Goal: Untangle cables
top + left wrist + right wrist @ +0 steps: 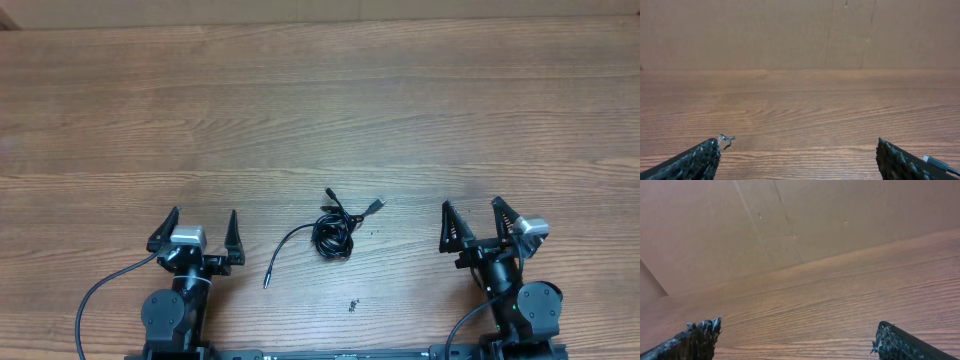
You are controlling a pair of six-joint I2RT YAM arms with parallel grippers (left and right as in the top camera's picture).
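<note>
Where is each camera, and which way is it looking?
Overhead: above the table, looking straight down; shows cables, left end effector and right end effector.
Left wrist: on the left arm, looking across the table toward the wall; its fingers show.
Right wrist: on the right arm, tilted toward the wall; its fingers show.
Shared: overhead and left wrist both see one cable plug.

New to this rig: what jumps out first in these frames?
A small black knot of cables lies on the wooden table between the two arms, with one strand trailing toward the left gripper. The right gripper is on the other side. Both are open, empty and clear of the knot.
</note>
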